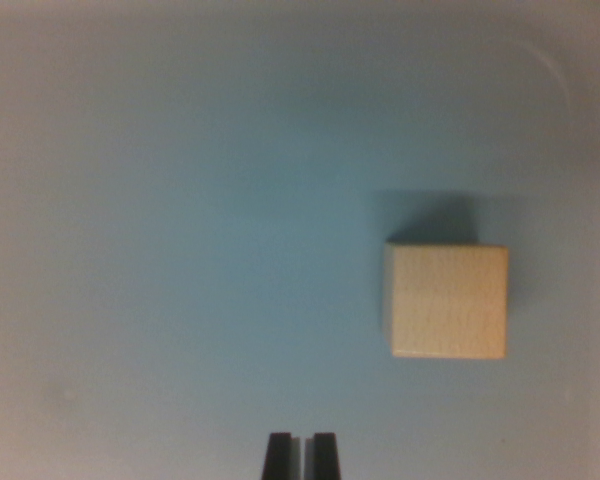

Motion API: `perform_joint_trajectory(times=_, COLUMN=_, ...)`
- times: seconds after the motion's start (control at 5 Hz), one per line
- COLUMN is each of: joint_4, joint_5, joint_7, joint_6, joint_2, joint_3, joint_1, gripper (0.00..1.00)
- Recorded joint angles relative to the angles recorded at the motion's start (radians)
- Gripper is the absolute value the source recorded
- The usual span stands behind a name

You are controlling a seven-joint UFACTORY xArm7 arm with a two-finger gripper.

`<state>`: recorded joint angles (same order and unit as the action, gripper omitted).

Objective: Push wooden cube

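Cube (447, 301): pale wood, faint grain on its top face, edges square to the frame. It sits on a plain blue-grey surface (180, 200), in the wrist view's right half and a little below mid-height, with a dark shadow on the surface just above it.

Pincer (301, 455): mine, at the bottom edge near the middle. Only the two dark fingertips (278, 457) show, upright and side by side, with a thin pale strip between them. I read them as clenched, gripping nothing.

Relation: cube up and to the wrist view's right of my tips, well apart, no contact. Bare surface lies between.

Surface: blurred, brighter toward the edges, with a faint curved mark in the upper right corner.
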<state>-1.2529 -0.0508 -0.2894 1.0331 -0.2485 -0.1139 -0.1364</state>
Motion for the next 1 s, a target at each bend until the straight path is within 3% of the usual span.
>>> perform_joint_trajectory(times=0.2, joint_4=0.026, joint_5=-0.0047, joint_7=-0.022, joint_6=-0.043, joint_2=-0.024, joint_3=-0.011, joint_1=-0.0074, gripper=0.00)
perform_joint_trajectory(times=0.4, joint_4=0.026, joint_5=-0.0047, joint_7=-0.022, joint_6=-0.043, joint_2=-0.024, joint_3=-0.011, joint_1=-0.0074, gripper=0.00)
perform_joint_trajectory(times=0.6, joint_4=0.052, joint_5=-0.0093, joint_7=-0.045, joint_6=-0.085, joint_2=-0.047, joint_3=-0.021, joint_1=-0.0147, gripper=0.00)
perform_joint_trajectory(times=0.8, joint_4=0.052, joint_5=-0.0093, joint_7=-0.045, joint_6=-0.085, joint_2=-0.047, joint_3=-0.021, joint_1=-0.0147, gripper=0.00)
perform_joint_trajectory(times=1.0, joint_4=0.076, joint_5=-0.0136, joint_7=-0.065, joint_6=-0.125, joint_2=-0.069, joint_3=-0.031, joint_1=-0.0215, gripper=0.00)
